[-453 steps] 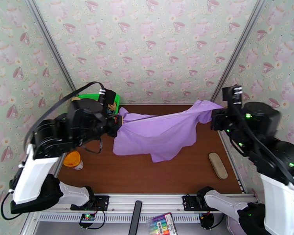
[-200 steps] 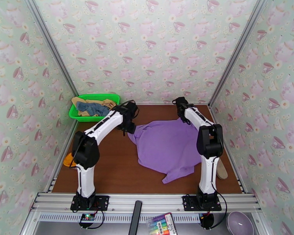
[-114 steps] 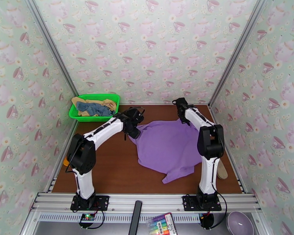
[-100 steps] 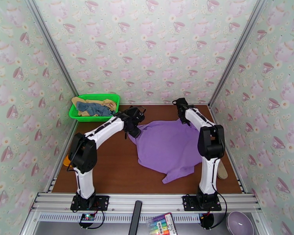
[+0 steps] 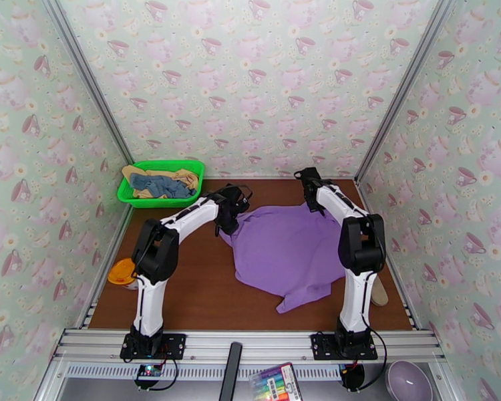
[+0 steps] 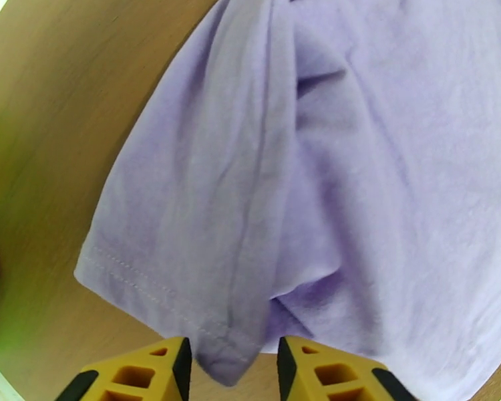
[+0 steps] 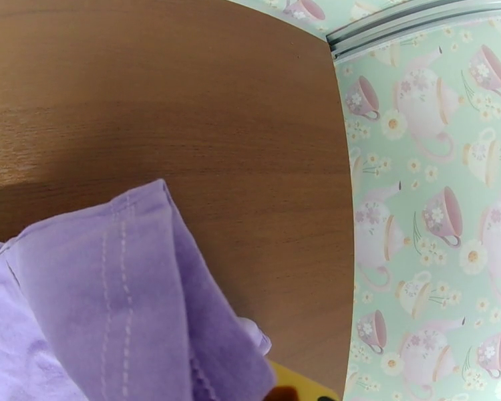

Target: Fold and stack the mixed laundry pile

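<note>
Green basket (image 5: pixel 158 203) at the table's (image 5: pixel 184 289) 10 o'clock held the slate-blue shirt (image 5: pixel 158 184) and tan-yellow one (image 5: pixel 185 175). Left pincer (image 6: pixel 230 361) sat at the purple T-shirt's (image 5: pixel 287 252) 10 o'clock corner, jaws apart, sleeve tip between them. T-shirt lay spread mid-table. Right pincer (image 5: pixel 312 200) at its 1 o'clock corner, clamped on the hem.

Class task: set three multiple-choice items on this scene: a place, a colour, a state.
1. Where is the green basket? A far left corner of the table; B near right corner; C centre.
2. What colour is the T-shirt spread on the table? A red; B purple; C white.
3. How are the jaws of the left gripper? A shut on nothing; B clamped on the basket; C apart, sleeve hem between.
Key: 1A, it stands by the back-left wall; 2B, the cloth is purple; 3C, a gap shows between the fingers.
</note>
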Controlling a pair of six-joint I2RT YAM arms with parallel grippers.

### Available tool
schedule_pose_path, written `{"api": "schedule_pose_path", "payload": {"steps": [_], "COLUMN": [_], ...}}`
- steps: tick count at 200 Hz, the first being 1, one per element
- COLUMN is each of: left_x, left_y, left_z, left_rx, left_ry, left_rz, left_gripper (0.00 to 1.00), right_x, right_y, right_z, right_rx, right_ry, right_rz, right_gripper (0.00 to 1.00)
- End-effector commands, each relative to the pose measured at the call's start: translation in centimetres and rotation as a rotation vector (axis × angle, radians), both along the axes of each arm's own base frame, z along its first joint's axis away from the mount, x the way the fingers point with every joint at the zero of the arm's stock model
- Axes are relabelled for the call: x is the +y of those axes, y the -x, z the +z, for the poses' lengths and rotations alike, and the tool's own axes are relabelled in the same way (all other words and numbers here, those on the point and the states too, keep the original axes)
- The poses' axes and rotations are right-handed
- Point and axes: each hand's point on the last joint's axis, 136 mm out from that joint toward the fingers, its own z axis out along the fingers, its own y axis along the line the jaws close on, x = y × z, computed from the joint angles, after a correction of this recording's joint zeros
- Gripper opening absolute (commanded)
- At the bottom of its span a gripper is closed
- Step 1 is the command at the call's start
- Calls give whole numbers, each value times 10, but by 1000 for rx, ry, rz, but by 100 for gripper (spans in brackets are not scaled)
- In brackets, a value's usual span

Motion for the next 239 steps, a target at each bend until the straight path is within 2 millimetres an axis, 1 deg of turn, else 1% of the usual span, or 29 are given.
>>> {"api": "schedule_pose_path", "payload": {"steps": [1,24,29,43,47,51,72,81,93,107,123,138,158,177,198,203,216,226,235,239], "left_x": [2,5,5,6,6,6,7,7,10,18,30,44,64,81,100,104,114,120,126,129], "left_y": [-13,-14,-14,-14,-13,-13,-13,-14,-16,-17,-10,4,31,60,95,103,125,142,156,162], "left_z": [10,5,5,3,3,3,12,23,46,82,128,172,228,278,335,348,377,398,415,421], "left_rx": [-37,-24,-22,-13,-11,-9,-27,-51,-109,-200,-306,-391,-489,-564,-653,-675,-723,-760,-794,-806], "left_ry": [-3,-16,-14,-4,0,5,32,52,86,127,164,195,222,256,319,339,382,413,437,445], "left_rz": [-2,-3,-2,0,0,2,21,41,84,143,207,258,314,348,373,377,376,370,364,360], "left_gripper": [36,34,28,15,9,0,0,0,0,0,0,0,0,0,0,0,0,0,0,0], "right_x": [4,4,4,5,5,5,8,12,15,21,30,40,49,55,58,57,57,55,52,49], "right_y": [5,7,8,9,9,10,13,16,23,33,49,65,91,118,148,159,180,195,207,212], "right_z": [13,13,13,13,13,13,15,16,22,31,50,72,114,164,231,243,283,311,333,340], "right_rx": [-32,-31,-30,-30,-31,-29,-23,-17,-22,-28,-57,-94,-160,-251,-395,-400,-489,-549,-600,-613], "right_ry": [-31,-38,-37,-43,-45,-46,-68,-86,-105,-120,-143,-171,-181,-177,-192,-185,-186,-188,-183,-178], "right_rz": [-7,-9,-8,-6,-5,-3,12,25,36,53,76,107,147,190,245,261,302,333,351,356], "right_gripper": [0,0,0,0,0,0,0,0,0,0,0,0,0,0,0,0,0,0,0,0]}}
